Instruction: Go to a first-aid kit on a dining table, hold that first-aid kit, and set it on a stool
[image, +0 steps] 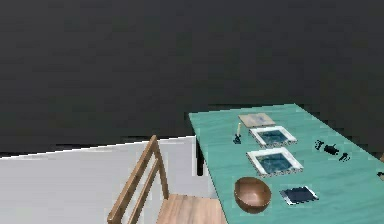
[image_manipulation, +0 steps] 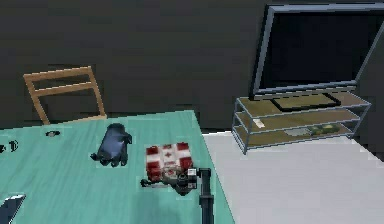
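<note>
The red-and-white first-aid kit lay on the green desk, near its edge. The hand was at the kit's 6 o'clock. I could not tell if it held anything. A dark blue thing lay at the kit's 10 o'clock.

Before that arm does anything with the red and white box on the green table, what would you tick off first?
1. The first-aid kit lies on the table: ok.
2. The tool is close to the kit: ok.
3. The tool holds the kit: cannot tell.
4. The dark blue thing lies apart from the kit: ok.
5. Where the stool stands: cannot tell.
</note>
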